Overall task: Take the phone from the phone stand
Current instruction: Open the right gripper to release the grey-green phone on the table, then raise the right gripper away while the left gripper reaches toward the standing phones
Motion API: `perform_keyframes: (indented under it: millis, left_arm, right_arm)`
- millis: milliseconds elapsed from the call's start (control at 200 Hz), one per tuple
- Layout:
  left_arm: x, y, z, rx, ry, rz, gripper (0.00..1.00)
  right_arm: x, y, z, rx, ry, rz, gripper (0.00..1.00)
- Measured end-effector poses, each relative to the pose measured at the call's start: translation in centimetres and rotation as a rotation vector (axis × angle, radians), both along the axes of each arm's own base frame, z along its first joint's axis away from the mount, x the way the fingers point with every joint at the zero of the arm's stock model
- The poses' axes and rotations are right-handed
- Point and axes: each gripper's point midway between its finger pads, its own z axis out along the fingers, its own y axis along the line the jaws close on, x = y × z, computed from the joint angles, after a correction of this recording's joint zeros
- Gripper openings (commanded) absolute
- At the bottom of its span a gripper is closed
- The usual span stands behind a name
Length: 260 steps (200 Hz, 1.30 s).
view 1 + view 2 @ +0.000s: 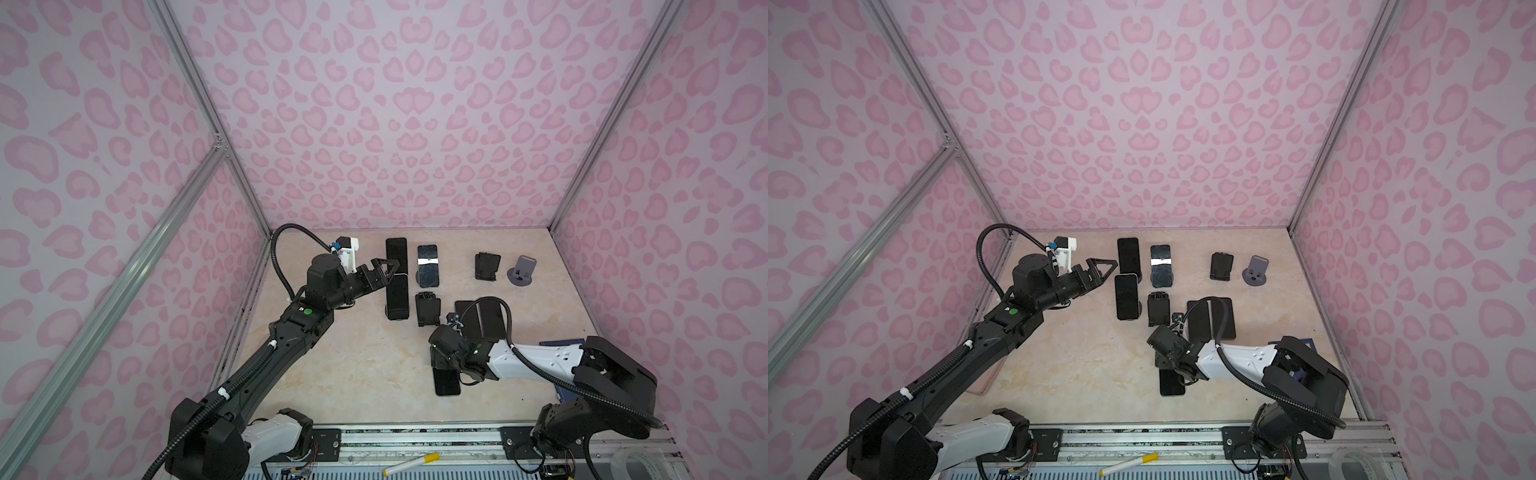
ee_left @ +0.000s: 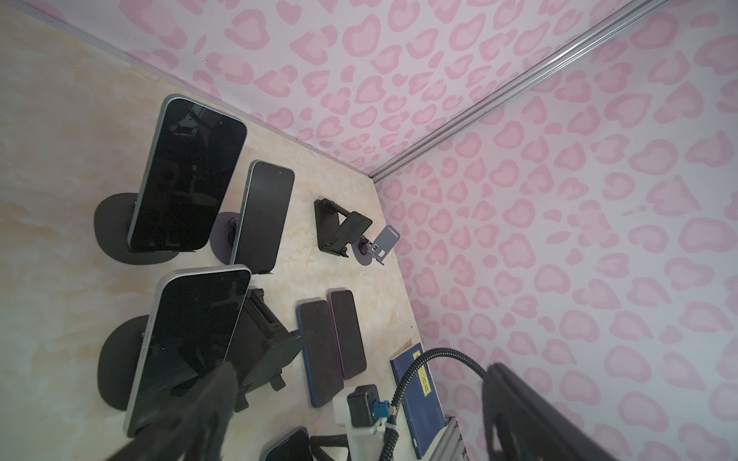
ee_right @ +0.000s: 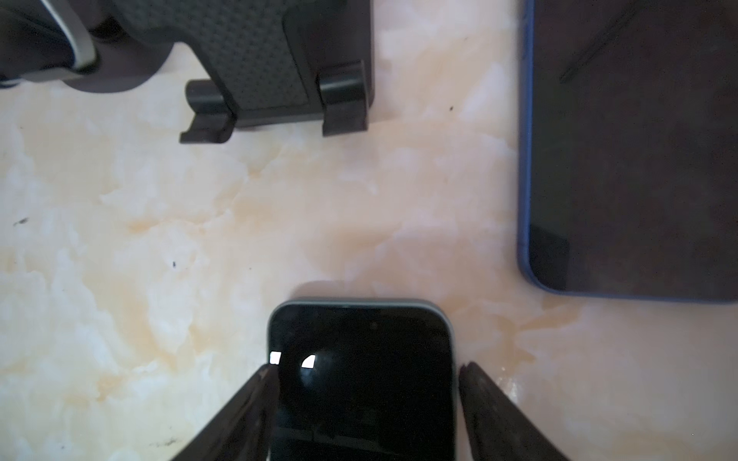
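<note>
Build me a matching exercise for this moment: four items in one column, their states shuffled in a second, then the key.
Items
1. grey stand
2. glare-streaked phone
3. phone at the right tool
4. left tool

States
A. open, holding nothing
B. flat on the table
C. no phone on it
D. propped on a round-base stand

Pairs: 1-C, 2-D, 3-B, 4-A

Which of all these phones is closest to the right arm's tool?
The phone lying flat alone at the front, right between the tips of the right tool; the others are propped up or lie paired farther back.
</note>
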Motion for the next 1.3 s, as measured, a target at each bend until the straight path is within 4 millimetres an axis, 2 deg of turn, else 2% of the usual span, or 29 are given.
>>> perform_keyframes:
  millis: [185,390,535,640,845,950,1060,1170,1300]
  left_arm:
    - [0.0,0.0,0.0,0.001,0.002,0.0,0.99]
    - [-0.1,0.0,0.1,0.001,-0.001,0.0,0.99]
    - [0.0,0.0,0.0,0.004,-0.001,0.001,0.99]
    - [0.3,0.1,-0.4,0.013,0.01,0.011,0.99]
    - [1.5,1.1,-2.5,0.104,0.063,0.084,0.97]
    - [2.3,1.8,-3.7,0.184,0.093,0.127,0.96]
    - [2.8,2.6,-5.0,0.266,0.123,0.171,0.96]
    - [3.0,3.7,-6.0,0.355,0.137,0.226,0.96]
    - [3.3,5.2,-6.2,0.454,0.113,0.3,0.96]
  right_arm:
    - [0.4,0.4,2.0,0.023,-0.029,-0.006,0.8]
    - [1.6,0.6,7.0,0.064,-0.132,-0.018,0.83]
    - [2.0,-0.3,10.7,0.078,-0.226,-0.029,0.84]
    - [1.7,-1.9,12.4,0.093,-0.287,-0.049,0.85]
    - [0.2,-5.6,11.8,0.094,-0.342,-0.085,0.86]
    - [-0.2,-6.8,11.4,0.106,-0.355,-0.104,0.9]
    - [-0.6,-7.5,11.3,0.119,-0.365,-0.111,0.98]
    - [-0.8,-7.9,10.5,0.123,-0.35,-0.096,0.98]
    - [-1.4,-8.0,9.1,0.107,-0.31,-0.051,0.98]
